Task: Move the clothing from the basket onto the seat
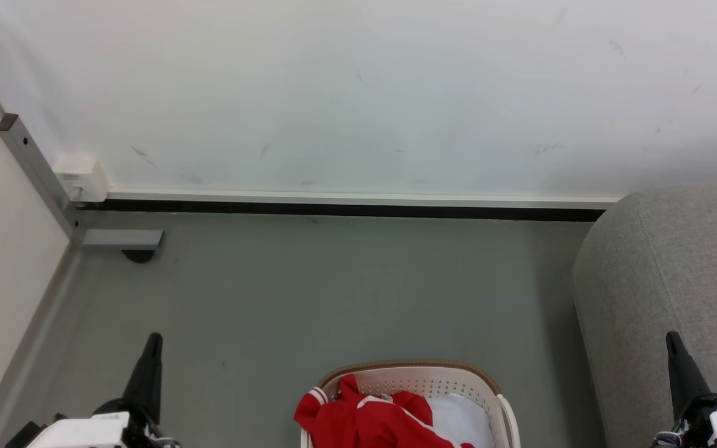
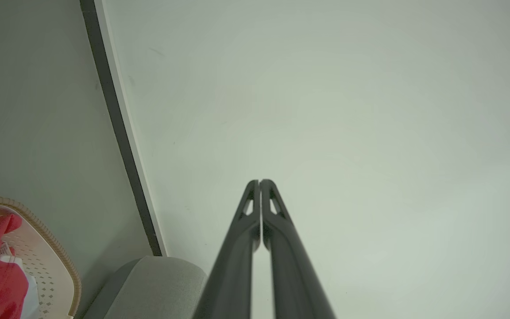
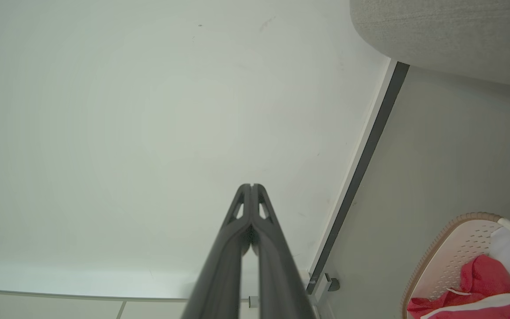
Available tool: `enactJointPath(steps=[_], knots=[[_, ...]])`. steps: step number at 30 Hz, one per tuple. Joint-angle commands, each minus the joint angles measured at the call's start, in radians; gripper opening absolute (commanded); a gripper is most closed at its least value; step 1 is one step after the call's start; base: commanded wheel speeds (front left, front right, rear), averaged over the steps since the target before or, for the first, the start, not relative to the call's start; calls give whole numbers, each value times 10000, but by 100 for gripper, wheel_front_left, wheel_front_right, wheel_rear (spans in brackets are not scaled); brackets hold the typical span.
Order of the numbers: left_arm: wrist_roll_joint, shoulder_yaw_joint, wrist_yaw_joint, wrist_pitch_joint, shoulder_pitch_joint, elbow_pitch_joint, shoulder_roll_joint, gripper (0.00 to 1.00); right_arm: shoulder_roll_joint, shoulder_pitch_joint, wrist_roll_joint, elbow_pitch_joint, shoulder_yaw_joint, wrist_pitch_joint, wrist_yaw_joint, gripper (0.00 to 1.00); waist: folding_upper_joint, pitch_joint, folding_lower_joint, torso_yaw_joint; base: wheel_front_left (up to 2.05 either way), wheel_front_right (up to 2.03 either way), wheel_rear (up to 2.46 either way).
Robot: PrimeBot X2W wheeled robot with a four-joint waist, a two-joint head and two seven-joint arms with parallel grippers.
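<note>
The red clothing (image 1: 368,420) with a white striped cuff lies heaped in the cream basket (image 1: 458,381) at the bottom middle of the head view, one sleeve draped over the left rim. The grey seat (image 1: 676,280) rises at the right, close beside the basket. My left gripper (image 1: 154,339) points up at the lower left, well left of the basket; the left wrist view shows its fingertips pressed together, gripper (image 2: 260,181) shut and empty. My right gripper (image 1: 671,336) stands at the lower right in front of the seat, gripper (image 3: 252,186) shut and empty too.
A pale white pad (image 1: 461,420) lies in the basket beside the clothing. The grey floor (image 1: 333,292) stretches to a white wall (image 1: 358,93) with a dark skirting strip. A metal post (image 1: 35,168) and small white box (image 1: 81,177) stand in the left corner.
</note>
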Motion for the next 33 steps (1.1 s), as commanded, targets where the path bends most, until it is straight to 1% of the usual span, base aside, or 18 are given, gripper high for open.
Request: enactJointPath(steps=[1,21,22,29,33], knots=[[-140,10,-7,30,-84,-31,22,0,-74,-128,13,-52,-36,25,-19,0,0,0,0,0,0,0,0],[-140,10,-7,30,-84,-31,22,0,-75,-128,13,-52,-36,25,-19,0,0,0,0,0,0,0,0],[9,-4,0,-11,11,30,-4,100,8,12,-2,26,10,-8,2,100,0,0,0,0,0,0,0],[128,-216,1,-301,96,228,-31,100,56,80,-157,149,338,-300,1,100,0,4,0,-2,0,0,0],[277,-343,1,-505,69,295,-26,100,48,42,-482,184,511,-504,0,100,0,6,0,-3,0,0,0]])
